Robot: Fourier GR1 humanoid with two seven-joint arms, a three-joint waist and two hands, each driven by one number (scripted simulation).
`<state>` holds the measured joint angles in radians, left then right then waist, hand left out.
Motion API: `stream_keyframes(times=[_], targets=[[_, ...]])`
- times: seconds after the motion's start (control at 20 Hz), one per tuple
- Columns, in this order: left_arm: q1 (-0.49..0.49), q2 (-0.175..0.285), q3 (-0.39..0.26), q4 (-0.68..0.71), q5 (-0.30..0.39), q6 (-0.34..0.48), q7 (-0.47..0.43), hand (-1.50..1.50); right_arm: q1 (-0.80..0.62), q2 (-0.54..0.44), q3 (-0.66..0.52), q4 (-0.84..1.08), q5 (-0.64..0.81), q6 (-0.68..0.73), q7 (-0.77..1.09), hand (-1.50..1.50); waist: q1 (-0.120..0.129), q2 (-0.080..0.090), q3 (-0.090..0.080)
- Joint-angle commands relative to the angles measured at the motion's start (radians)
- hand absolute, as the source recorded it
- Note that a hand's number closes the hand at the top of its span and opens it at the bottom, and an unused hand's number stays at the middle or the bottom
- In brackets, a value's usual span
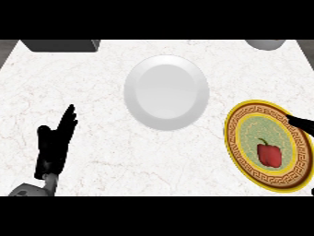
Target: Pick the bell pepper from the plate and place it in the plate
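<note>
Bell pepper (269, 155), red, 1 only, lies on the gold-rimmed patterned plate (239, 120) at right, in its nearer half. Long axis runs near-to-far; green stem points away from the robot, tilted slightly left. 2 plates total: the white plate (166, 92) sits mid-counter, just beside the patterned one, bare. Right hand (312, 128) at the right edge, fingers straight and spread wide over the patterned plate's right rim, holding nothing. Left hand (52, 146) rests open at lower left, fingers up. Marble counter (64, 92).
</note>
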<state>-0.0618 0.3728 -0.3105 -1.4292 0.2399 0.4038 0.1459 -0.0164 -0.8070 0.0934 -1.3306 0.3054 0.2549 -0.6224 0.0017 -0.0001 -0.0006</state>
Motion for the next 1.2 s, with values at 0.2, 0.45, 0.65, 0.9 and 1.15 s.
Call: stream_keyframes(times=[0.2, 0.45, 0.65, 0.9, 1.15], targets=[[-0.062, -0.065, 0.054, 0.068, -0.048, -0.036, 0.024, 0.0, -0.056, 0.06, 0.015, -0.015, 0.122, 0.091, 0.126, -1.5, -0.002, 0.0, 0.0], [-0.005, -0.071, 0.091, 0.012, -0.093, -0.075, 0.018, 0.0, -0.072, 0.121, -0.023, 0.024, 0.192, 0.115, 0.108, -1.5, -0.001, 0.0, 0.001], [0.038, -0.062, 0.097, -0.057, -0.111, -0.097, 0.059, 0.0, -0.139, 0.145, -0.004, 0.102, 0.265, 0.124, 0.06, -1.5, 0.003, 0.0, 0.001], [0.098, -0.09, 0.132, -0.1, -0.141, -0.127, 0.059, 0.0, -0.074, 0.166, -0.073, 0.056, 0.289, 0.146, 0.05, -1.5, 0.001, -0.001, 0.001], [0.016, -0.16, 0.149, -0.031, -0.197, -0.121, 0.072, 0.0, -0.077, 0.246, -0.053, 0.09, 0.369, 0.117, 0.042, -1.5, -0.002, 0.0, 0.001]])
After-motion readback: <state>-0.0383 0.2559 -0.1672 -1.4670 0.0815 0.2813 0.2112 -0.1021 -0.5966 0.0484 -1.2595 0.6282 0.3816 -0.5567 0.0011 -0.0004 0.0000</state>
